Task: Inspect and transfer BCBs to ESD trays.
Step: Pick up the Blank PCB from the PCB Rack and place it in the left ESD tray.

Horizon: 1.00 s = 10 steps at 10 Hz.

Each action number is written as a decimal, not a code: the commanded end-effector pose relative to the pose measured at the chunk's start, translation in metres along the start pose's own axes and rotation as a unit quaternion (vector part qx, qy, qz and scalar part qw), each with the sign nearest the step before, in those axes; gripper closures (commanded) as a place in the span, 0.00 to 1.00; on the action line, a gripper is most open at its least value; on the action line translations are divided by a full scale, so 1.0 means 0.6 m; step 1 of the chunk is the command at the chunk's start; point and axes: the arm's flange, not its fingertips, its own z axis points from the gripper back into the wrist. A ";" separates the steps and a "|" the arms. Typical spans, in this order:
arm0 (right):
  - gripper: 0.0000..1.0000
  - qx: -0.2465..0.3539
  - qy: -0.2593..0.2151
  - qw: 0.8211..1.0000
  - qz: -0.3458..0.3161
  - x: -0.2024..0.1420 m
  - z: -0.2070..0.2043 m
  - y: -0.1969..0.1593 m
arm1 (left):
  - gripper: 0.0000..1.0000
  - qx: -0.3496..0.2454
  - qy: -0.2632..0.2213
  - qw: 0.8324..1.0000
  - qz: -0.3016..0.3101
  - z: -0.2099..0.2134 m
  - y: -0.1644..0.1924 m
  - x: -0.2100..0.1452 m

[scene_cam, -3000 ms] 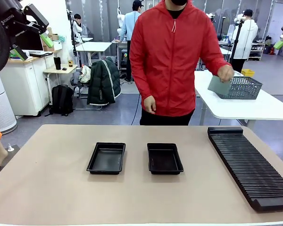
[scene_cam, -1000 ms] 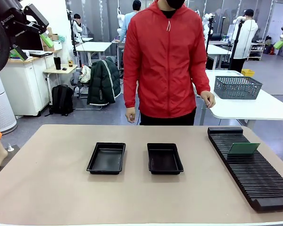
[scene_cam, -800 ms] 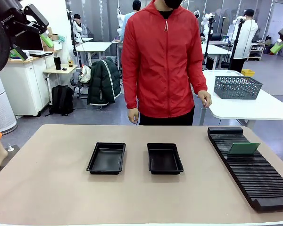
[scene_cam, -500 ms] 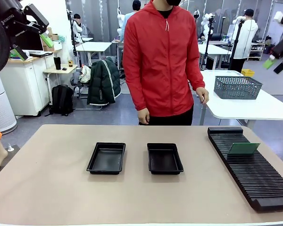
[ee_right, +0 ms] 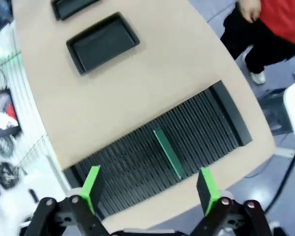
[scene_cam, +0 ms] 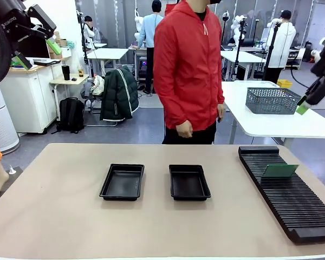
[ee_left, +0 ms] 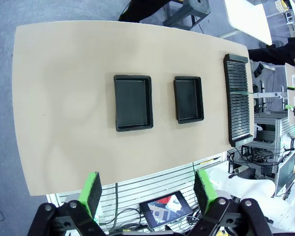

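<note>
BCB (ee_right: 168, 153) stands on edge in one slot of the ribbed black rack (ee_right: 187, 132), ahead of my right gripper (ee_right: 148, 177) and well apart from it, roughly in line with the gap between the fingers. That gripper's jaws are spread wide and hold nothing. My left gripper (ee_left: 147, 184) hangs high over the counter (ee_left: 64, 98), also wide and empty, with both ESD trays (ee_left: 132, 127) far ahead of it and bare inside. I judge the board to be very light, thin and stiff, with smooth faces, so weight is no concern, but a careless squeeze or a twist could be. The only part standing free of the ribs is the upper edge, so I would take hold there, near its middle, with one pad on each flat face. A grip at a corner would likely let it swing. The jaws have to narrow a good deal for something this thin. I would draw it straight out along the slot so it does not bind. The trays look barely larger than the board, so setting it down flat needs square alignment.
</note>
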 end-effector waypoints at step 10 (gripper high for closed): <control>0.00 -0.065 0.089 0.963 0.247 -0.070 -0.273 -0.002 | 0.00 -0.002 -0.002 1.000 0.000 -0.001 0.003 0.000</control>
